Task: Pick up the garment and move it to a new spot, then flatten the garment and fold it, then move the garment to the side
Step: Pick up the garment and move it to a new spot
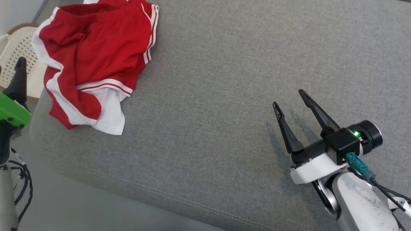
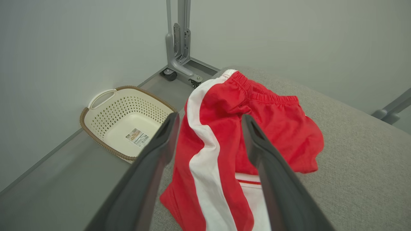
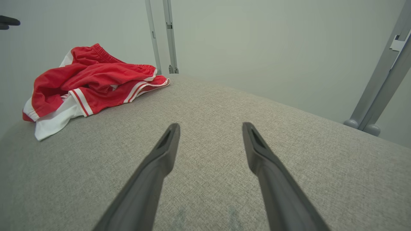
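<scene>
A crumpled red garment (image 1: 93, 61) with white trim and stripes lies heaped at the far left corner of a grey fabric-covered surface (image 1: 224, 96), one white-edged hem spilling toward the rounded edge. The robot's left claw (image 2: 210, 116) hangs just off that corner, fingers spread wide and gripping nothing, with the garment framed between them in the left wrist view but not touched. The right claw (image 1: 288, 98) hovers low over bare fabric well apart from the garment, its two dark fingers likewise parted wide and empty, casting a faint shadow on the cloth. On the floor beside the corner sits a cream perforated basket (image 2: 135, 107) with a brown rim, near a grey metal frame post (image 2: 178, 48).
</scene>
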### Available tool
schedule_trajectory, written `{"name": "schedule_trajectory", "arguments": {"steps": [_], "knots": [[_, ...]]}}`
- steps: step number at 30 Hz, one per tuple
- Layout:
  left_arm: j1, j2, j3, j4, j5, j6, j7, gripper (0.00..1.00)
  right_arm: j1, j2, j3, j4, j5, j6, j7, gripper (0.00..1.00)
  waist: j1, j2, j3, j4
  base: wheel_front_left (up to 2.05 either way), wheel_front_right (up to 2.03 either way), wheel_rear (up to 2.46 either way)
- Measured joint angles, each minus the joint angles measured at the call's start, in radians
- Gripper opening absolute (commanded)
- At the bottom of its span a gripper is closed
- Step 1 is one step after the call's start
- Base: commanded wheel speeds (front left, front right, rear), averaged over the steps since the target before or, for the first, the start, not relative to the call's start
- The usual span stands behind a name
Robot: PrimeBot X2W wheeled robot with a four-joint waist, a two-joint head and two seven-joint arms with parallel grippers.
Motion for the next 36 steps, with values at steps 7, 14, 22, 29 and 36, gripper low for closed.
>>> {"name": "schedule_trajectory", "arguments": {"steps": [7,14,22,29,36], "knots": [[-0.093,0.017,0.03,0.072,-0.08,0.0,0.096,1.0,-0.05,-0.024,0.011,-0.023,-0.028,0.011,0.0,1.0,0.0,0.0,0.096,-0.038,0.0,0.0,0.0],[-0.175,0.061,0.07,0.146,-0.081,0.001,0.117,1.0,-0.085,-0.056,-0.001,-0.044,-0.05,0.015,0.0,1.0,0.0001,0.0,0.192,-0.075,0.0,0.0,0.0],[-0.226,0.092,0.075,0.276,-0.058,0.023,0.101,1.0,-0.095,-0.06,-0.014,-0.081,-0.051,0.007,-0.009,1.0,0.0001,0.0,0.273,-0.129,0.0,0.0,0.0],[-0.296,0.062,0.06,0.333,-0.061,0.019,0.08,1.0,-0.098,-0.061,-0.021,-0.102,-0.051,0.005,-0.009,1.0,0.0001,0.0,0.3,-0.153,0.0,0.0,0.0],[-0.329,0.051,0.033,0.383,-0.063,0.017,0.04,0.0,-0.098,-0.062,-0.029,-0.102,-0.051,-0.005,-0.01,1.0,0.0001,0.0,0.3,-0.152,0.0,0.0,0.0]]}}
